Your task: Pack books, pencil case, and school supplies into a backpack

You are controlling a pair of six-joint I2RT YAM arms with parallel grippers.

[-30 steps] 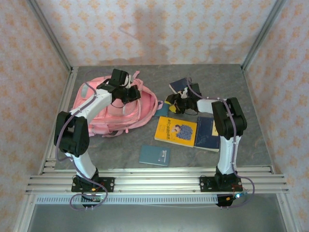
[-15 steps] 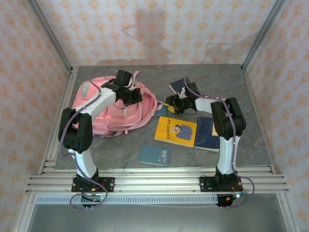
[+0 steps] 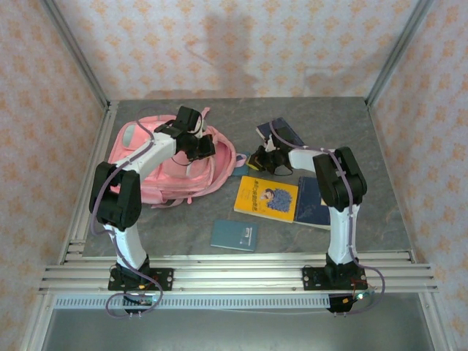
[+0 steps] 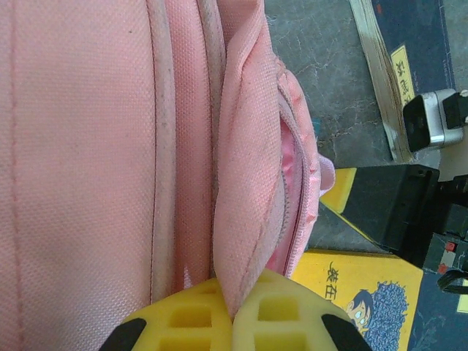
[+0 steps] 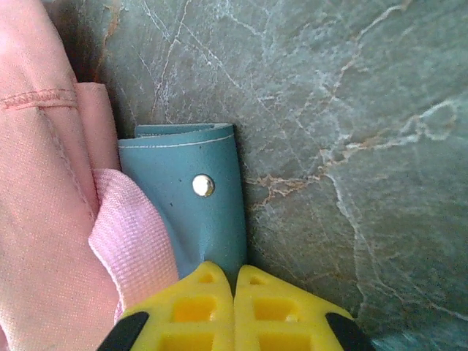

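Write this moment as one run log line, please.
left claw: shut on backpack fabric fold | right claw: shut on teal pencil case, beside backpack | yellow book: outside backpack

Pink backpack (image 3: pixel 208 167) flat, yellow book (image 3: pixel 266 198) near it, teal notebook (image 3: pixel 234 235) nearer front, snap-fastened teal pencil case touching backpack

Bright even light, faint shadow (back wall (image 3: pixel 219 44)).

the backpack (image 3: pixel 179 175) lies left of the books (image 3: pixel 267 197), a pencil case against its side.
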